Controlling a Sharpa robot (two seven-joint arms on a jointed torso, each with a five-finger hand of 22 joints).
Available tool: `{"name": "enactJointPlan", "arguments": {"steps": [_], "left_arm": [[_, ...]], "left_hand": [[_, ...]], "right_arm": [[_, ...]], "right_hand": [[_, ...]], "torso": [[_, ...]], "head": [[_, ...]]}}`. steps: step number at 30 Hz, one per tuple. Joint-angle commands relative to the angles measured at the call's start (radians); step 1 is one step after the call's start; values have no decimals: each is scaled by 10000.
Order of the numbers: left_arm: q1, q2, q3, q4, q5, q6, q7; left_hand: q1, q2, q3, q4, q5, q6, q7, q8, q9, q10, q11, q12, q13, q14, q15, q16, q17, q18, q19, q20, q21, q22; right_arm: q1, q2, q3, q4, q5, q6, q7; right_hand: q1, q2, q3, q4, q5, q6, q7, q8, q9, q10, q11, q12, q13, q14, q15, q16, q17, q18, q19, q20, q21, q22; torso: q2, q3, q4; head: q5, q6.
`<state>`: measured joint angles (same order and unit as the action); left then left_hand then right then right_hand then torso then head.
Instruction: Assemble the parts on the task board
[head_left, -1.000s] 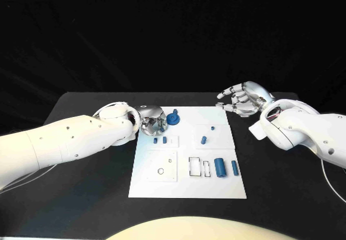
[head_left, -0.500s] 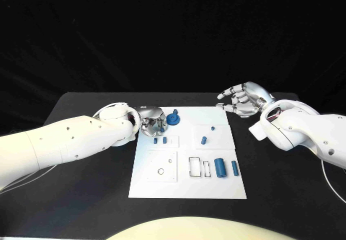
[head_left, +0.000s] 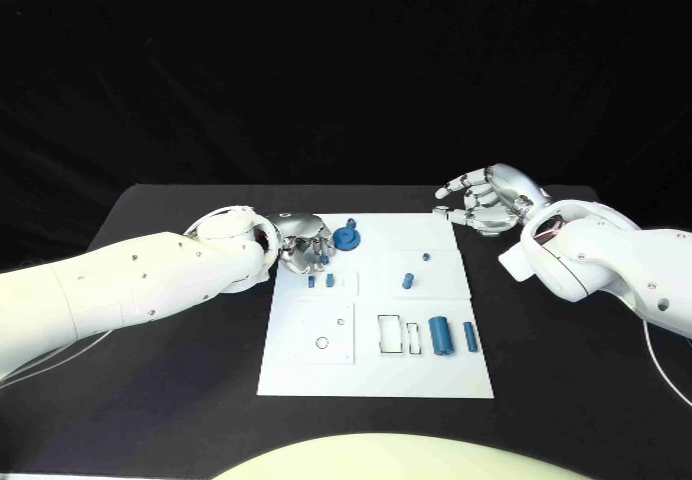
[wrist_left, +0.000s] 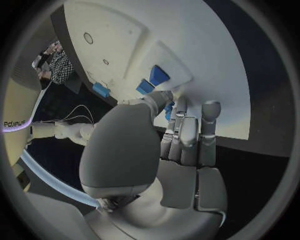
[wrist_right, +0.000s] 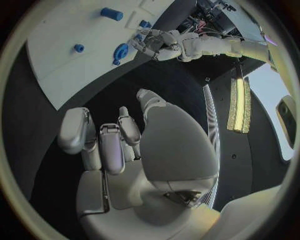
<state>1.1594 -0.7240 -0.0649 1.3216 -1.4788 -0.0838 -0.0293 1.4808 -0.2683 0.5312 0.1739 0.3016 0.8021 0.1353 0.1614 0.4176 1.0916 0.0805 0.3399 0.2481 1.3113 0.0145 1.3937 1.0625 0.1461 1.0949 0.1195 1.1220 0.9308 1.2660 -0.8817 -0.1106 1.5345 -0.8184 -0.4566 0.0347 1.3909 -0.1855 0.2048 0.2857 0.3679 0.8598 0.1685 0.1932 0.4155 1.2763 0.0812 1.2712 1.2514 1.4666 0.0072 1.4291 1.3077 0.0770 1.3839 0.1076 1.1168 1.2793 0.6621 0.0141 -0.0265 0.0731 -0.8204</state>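
Flat white task board (head_left: 375, 370) mid black bench (head_left: 173, 420), small blue parts (head_left: 440, 336) on it.
Left hand (head_left: 304, 243) at board's far-left corner, grip unclear; right hand (head_left: 488, 200) empty, fingers spread.

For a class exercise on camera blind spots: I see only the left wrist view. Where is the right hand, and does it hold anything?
Observer: The right hand is over the black table, off the far right corner of the task board. Its fingers are apart and it holds nothing.
Operator: What is the blue bit behind my thumb?
Observer: A blue part standing near the board's far edge, right beside the left hand. I cannot tell whether they touch.
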Motion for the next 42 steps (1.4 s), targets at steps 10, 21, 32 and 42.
{"name": "enactJointPlan", "arguments": {"steps": [10,21,32,42], "left_arm": [[-2,-153,48,-144,-50,-35,-57],[16,-802,412,-312,1539,-774,307],[51,-1644,615,417,9959,-293,2745],[37,-2078,630,1445,12753,518,3786]], "left_hand": [[-75,24,-53,49,31,-115,9,-64,-41,-70,-22,-77,32,-115,-7,-33,-117,59,-98,6,-128,-89],[328,260,394,-268,60,814,245,512,9,-130,56,-38,221,-982,35,-716,-1354,282,-893,-40,-874,-1012],[-326,297,76,-188,-21,919,415,700,-62,-605,293,58,355,-2750,251,-2793,-4219,386,-1657,154,-1928,-1886],[-577,325,-597,88,-27,980,331,855,-49,-361,202,333,484,-2828,220,-3104,-4298,395,-1475,165,-2696,-2450]], "right_arm": [[-6,-26,3,-30,-47,153,22],[-46,8,-8,-502,-1673,1051,-204],[-231,317,-22,-793,-6230,2245,-923],[-508,851,-41,-953,-8531,2838,-2008]], "right_hand": [[-11,-110,148,0,34,-48,-56,77,-9,-805,-40,-933,-908,309,-77,-380,52,258,-181,-62,-480,-279],[992,-802,2426,-413,-609,283,40,269,-53,-2648,82,-8388,-7675,63,-35,-1532,-1102,392,-359,-81,-1642,-863],[814,-980,3130,-1306,-884,825,-181,205,-136,-1972,50,-10453,-9867,283,-5,-1180,-714,320,-176,-147,-1115,-358],[489,-1024,3186,-1446,-878,1000,-336,173,-157,-1837,-83,-10936,-10427,371,-90,-1043,-581,235,29,-214,-666,-32]], "torso": [[-5,-3,-14],[-12,1,1],[15,-15,-12],[9,-18,9]], "head": [[-20,21],[-78,141],[-391,318],[-601,337]]}}
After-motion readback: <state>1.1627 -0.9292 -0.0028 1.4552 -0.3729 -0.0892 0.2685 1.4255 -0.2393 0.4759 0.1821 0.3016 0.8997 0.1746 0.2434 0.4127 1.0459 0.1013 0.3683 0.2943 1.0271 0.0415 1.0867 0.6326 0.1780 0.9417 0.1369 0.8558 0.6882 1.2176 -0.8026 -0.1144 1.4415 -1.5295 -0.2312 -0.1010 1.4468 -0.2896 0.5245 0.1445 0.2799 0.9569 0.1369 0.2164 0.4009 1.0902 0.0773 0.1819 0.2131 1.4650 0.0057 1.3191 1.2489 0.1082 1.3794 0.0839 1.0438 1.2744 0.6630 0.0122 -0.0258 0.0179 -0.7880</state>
